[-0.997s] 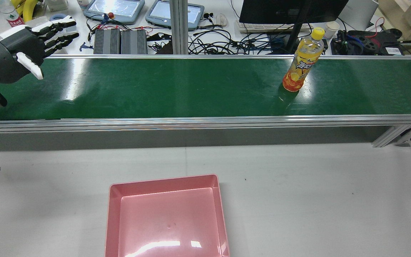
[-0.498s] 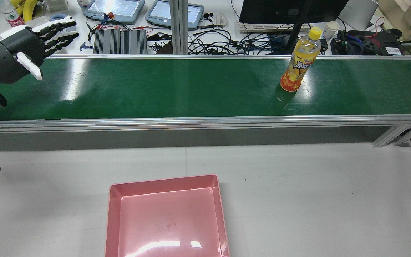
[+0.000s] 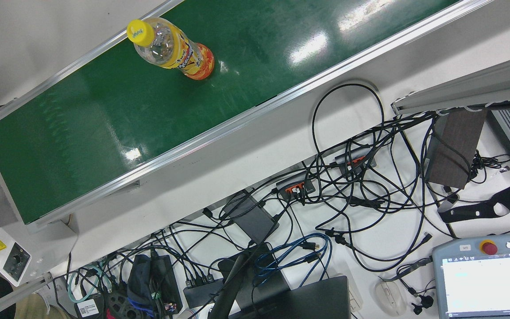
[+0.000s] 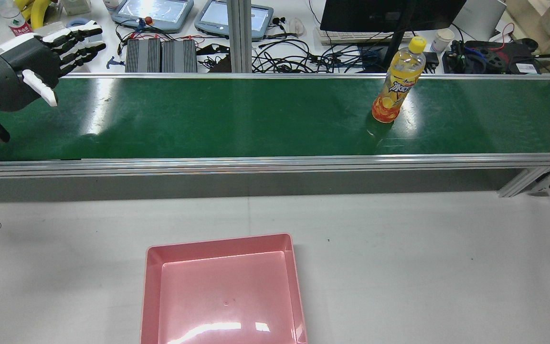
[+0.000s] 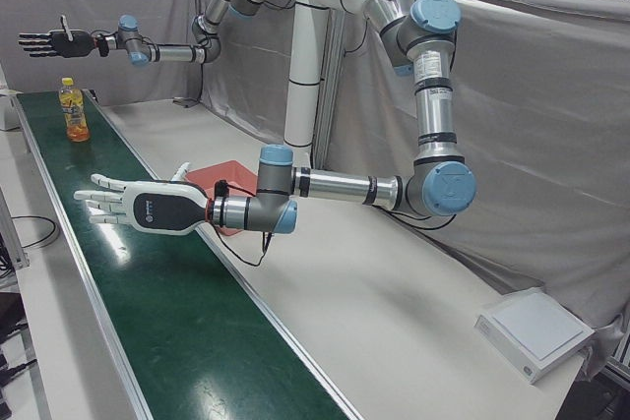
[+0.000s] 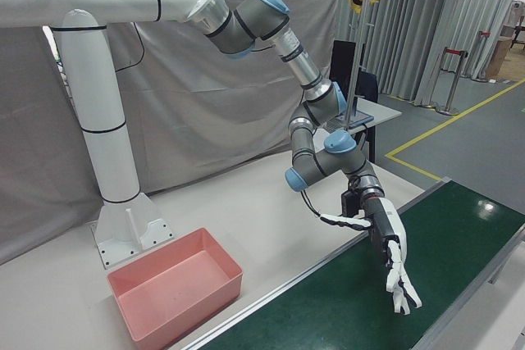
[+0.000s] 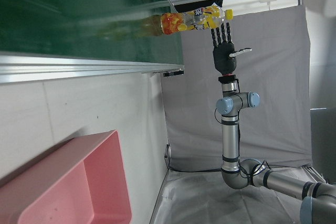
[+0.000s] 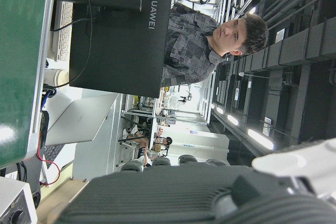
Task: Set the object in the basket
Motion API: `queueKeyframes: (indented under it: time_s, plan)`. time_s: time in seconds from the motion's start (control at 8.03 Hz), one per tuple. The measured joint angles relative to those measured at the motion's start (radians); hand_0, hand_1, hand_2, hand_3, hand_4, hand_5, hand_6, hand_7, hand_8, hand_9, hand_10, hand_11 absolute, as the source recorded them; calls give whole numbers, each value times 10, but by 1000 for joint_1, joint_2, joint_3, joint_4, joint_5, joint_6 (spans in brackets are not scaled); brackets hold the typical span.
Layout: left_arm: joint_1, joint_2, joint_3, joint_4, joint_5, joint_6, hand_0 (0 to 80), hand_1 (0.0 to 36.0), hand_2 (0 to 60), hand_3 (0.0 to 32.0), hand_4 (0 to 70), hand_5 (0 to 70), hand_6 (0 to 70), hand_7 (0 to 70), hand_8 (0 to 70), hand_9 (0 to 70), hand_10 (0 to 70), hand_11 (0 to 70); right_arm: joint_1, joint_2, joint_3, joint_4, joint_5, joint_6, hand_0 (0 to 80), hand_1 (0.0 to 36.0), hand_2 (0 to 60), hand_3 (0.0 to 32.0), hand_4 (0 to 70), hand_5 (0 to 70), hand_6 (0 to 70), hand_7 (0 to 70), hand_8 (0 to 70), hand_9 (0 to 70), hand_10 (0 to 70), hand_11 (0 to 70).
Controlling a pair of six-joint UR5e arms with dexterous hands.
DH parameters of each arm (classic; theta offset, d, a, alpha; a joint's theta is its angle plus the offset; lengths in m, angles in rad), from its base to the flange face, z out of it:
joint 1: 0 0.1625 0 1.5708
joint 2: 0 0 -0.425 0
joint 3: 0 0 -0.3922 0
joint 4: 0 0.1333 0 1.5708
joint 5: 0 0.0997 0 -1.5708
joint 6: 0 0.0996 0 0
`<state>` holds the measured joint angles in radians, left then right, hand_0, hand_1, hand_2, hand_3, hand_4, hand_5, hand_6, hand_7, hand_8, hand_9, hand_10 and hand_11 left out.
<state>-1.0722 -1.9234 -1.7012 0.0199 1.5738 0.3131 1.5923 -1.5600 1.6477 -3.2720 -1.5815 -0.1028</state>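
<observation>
- We see the bottle (image 4: 396, 88) standing up on the green belt (image 4: 237, 119). It has a yellow cap and an orange bottom.
- The bottle is on the right part of the belt in the rear view, about midway across the belt's width. Nothing is touching it.
- The left hand (image 4: 17, 71) hangs in the air over the left end of the belt, well apart from the bottle. Its fingers (image 4: 77, 45) are spread out straight and it holds nothing.
- The right hand (image 5: 54, 43) is up in the air near the bottle's end of the belt, higher than the yellow cap. It is small and far away in these views, but its fingers look stretched out with nothing in them.
- The pink basket (image 4: 217, 242) sits on the white table (image 4: 423, 267), on the near side of the belt. It is well apart from the bottle and from both hands.
</observation>
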Motion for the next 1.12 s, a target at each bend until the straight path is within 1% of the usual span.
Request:
queueKeyframes:
  time_s: [0.5,1.12]
  plan:
    - [0,-2,0,0,0,0,596,24,0,20,126,160,3,7,84,114,18,39,0,0,0,0,0,0,0,0,0,0,0,0,0,0,0,0,0,0]
    - [0,-4,-1,2,0,0,603,26,0,18,127,163,4,9,91,123,19,42,0,0,1,0,0,0,0,0,0,0,0,0,0,0,0,0,0,0]
